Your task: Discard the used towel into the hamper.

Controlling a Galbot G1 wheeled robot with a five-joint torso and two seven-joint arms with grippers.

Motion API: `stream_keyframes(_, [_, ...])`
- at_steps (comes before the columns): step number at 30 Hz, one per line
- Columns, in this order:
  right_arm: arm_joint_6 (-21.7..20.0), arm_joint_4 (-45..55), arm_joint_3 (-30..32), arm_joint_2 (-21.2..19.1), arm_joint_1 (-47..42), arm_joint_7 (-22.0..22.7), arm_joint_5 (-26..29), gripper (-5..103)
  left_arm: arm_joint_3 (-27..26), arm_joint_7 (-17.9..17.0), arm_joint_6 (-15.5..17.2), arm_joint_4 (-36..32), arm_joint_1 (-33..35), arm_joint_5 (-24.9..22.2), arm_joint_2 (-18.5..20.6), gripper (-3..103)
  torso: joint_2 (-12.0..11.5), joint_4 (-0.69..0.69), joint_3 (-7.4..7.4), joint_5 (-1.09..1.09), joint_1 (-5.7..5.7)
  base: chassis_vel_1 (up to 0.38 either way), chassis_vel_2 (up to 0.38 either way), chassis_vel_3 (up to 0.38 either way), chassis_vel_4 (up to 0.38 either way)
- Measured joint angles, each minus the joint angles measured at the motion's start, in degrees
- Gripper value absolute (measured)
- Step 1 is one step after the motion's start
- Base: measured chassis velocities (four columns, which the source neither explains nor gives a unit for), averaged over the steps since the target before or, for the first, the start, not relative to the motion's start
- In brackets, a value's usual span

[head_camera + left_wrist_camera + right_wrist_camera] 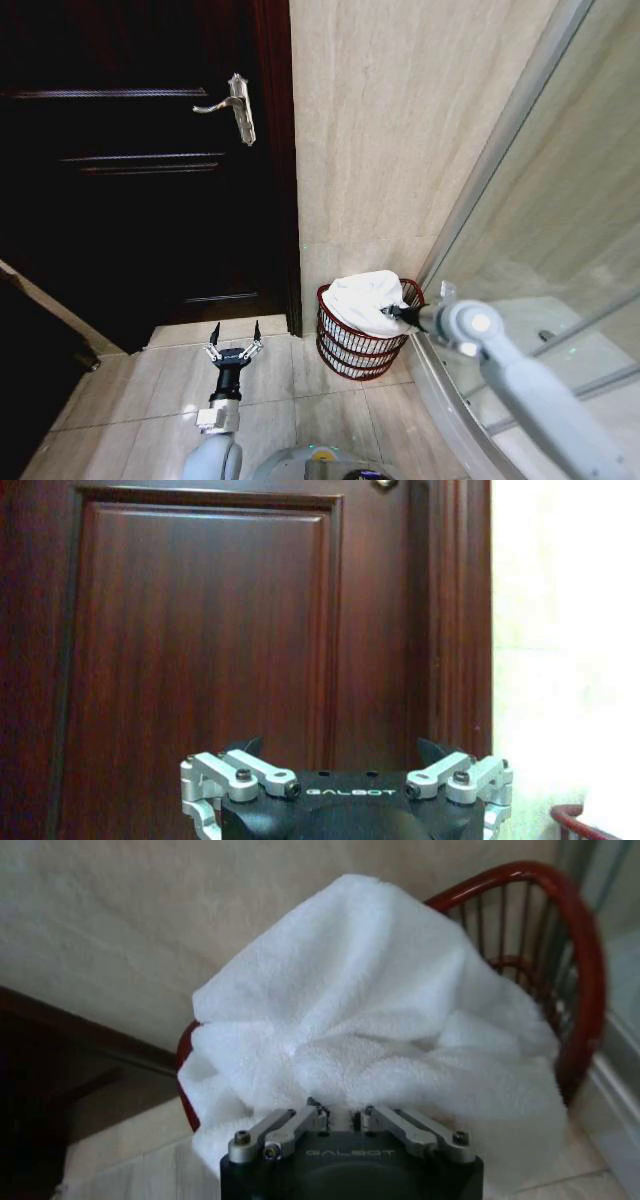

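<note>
Low in the head view's centre, the left gripper (234,338) hangs over the floor tiles (140,400), its two dark fingers (214,334) spread apart and holding nothing. From the left wrist camera the same gripper (340,748) faces the door (200,630), its finger tips apart above the silver linkages, with a sliver of red rim at the lower right corner of that frame.

At the right of the head view, the right arm (520,380) reaches from the lower right corner toward the hamper (345,352). Its gripper (392,313) is at the hamper's right rim, against the towel (365,298). In the right wrist view the fingers (300,1116) sit drawn together at the white cloth — pinched on a fold of the towel (380,1035), which is heaped high over the red wire hamper (560,952).

The hamper stands on the floor just right of centre in the head view, at the foot of the beige tiled wall (400,120), between the door frame on its left and the curved glass shower screen (540,200) on its right. The towel bulges above the rim and drapes over its front — most of the basket's top is covered, with the red bars showing below and at the right.

The dark wooden door fills the upper left of the head view, its silver lever handle (232,105) near the top centre.
</note>
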Motion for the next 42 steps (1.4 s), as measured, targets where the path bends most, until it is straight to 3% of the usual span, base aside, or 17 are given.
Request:
stream_keyframes(3, [0.0, -1.9, -2.0, 1.6, 1.4, -0.4, -1.2, 13, -0.3, -0.2, -0.2, -0.2, 0.6, -0.9, 0.0, 100, 0.0, 0.02, 0.00, 0.00, 0.00, 0.000, 0.000, 0.000, 0.000])
stream_keyframes(7, [0.0, -7.9, -7.1, 6.2, 4.6, -3.4, -7.2, 13, -1.0, -0.7, -0.4, -1.1, 1.3, -1.6, 0.0, 100, 0.0, 0.00, 0.00, -0.02, 0.00, 0.000, 0.000, 0.000, 0.000])
stream_keyframes(12, [-0.1, -18.9, -11.9, 12.8, 9.2, -6.1, -15.0, 13, -1.3, -1.3, -0.6, -3.3, 1.9, 0.9, 0.0, 100, 0.0, 0.02, 0.00, 0.00, 0.00, 0.000, 0.000, 0.000, 0.000])
stream_keyframes(17, [-0.1, -25.5, -14.7, 15.4, 10.6, -7.8, -19.2, 13, -1.2, -1.6, -0.5, -4.0, 1.8, 1.4, 0.0, 100, 0.0, 0.02, 0.00, 0.00, 0.00, 0.000, 0.000, 0.000, 0.000])
stream_keyframes(29, [0.1, -30.2, -15.8, 16.1, 8.7, -7.8, -21.2, 13, -1.2, -1.8, -0.4, -3.6, 1.4, 1.6, 0.0, 100, 0.0, 0.03, -0.01, 0.01, 0.00, 0.000, 0.000, 0.000, 0.000])
stream_keyframes(36, [0.2, -27.8, -13.1, 16.0, 6.7, -6.5, -21.1, 11, -0.9, -1.8, 0.4, -3.8, 0.5, 2.2, 0.0, 100, 0.0, 0.01, 0.00, 0.03, 0.00, 0.000, 0.000, 0.000, 0.000])
stream_keyframes(41, [0.2, -20.8, -7.7, 14.2, 5.4, -5.6, -21.9, 32, -0.2, -1.7, 0.8, -4.0, 0.0, 3.0, 0.0, 100, 0.0, 0.00, 0.01, -0.01, 0.01, 0.000, 0.000, 0.000, 0.000])
stream_keyframes(42, [0.2, -20.8, -7.7, 14.2, 5.4, -5.6, -21.9, 32, -0.2, -1.7, 0.8, -4.0, 0.0, 3.0, 0.0, 100, 0.0, 0.00, 0.01, -0.01, 0.01, 0.000, 0.000, 0.000, 0.000])
